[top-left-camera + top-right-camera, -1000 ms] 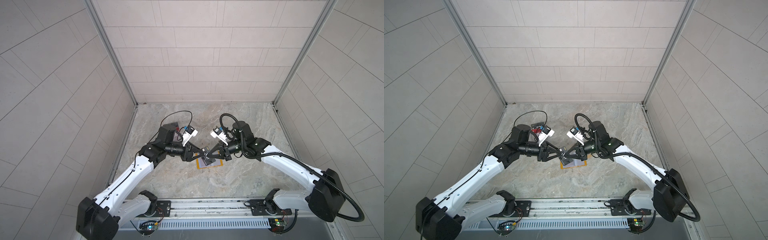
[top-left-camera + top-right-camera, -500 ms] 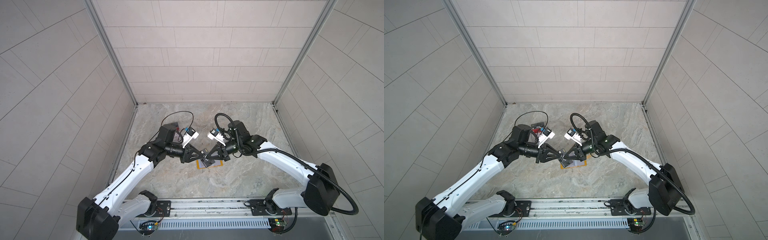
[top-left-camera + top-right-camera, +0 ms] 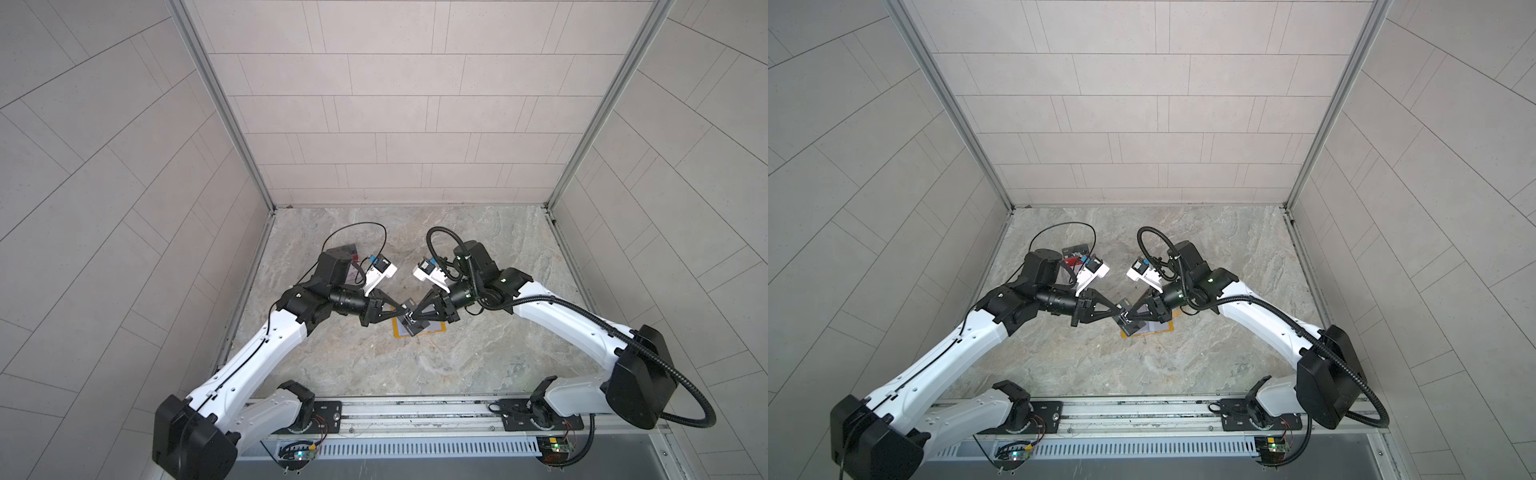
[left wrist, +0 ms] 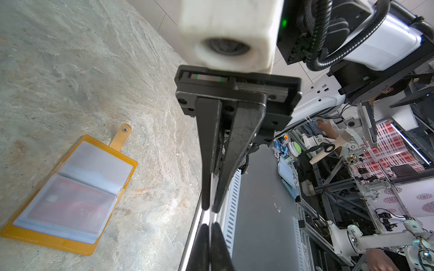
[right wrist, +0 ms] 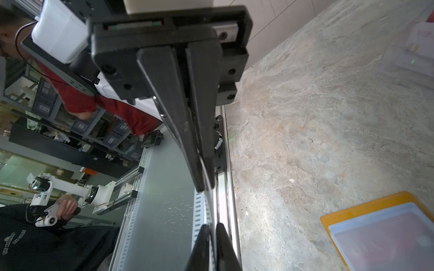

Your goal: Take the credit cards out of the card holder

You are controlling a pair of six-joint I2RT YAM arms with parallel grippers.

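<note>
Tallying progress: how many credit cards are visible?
4: card bridging left gripper and right gripper; red card in the card holder; dark card, red card on the clear stand. Others may be hidden.

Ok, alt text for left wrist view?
Left gripper shut on a card seen edge-on, right gripper tip to tip with it. The yellow card holder lies open on the marble table, a red card in its sleeve.
</note>
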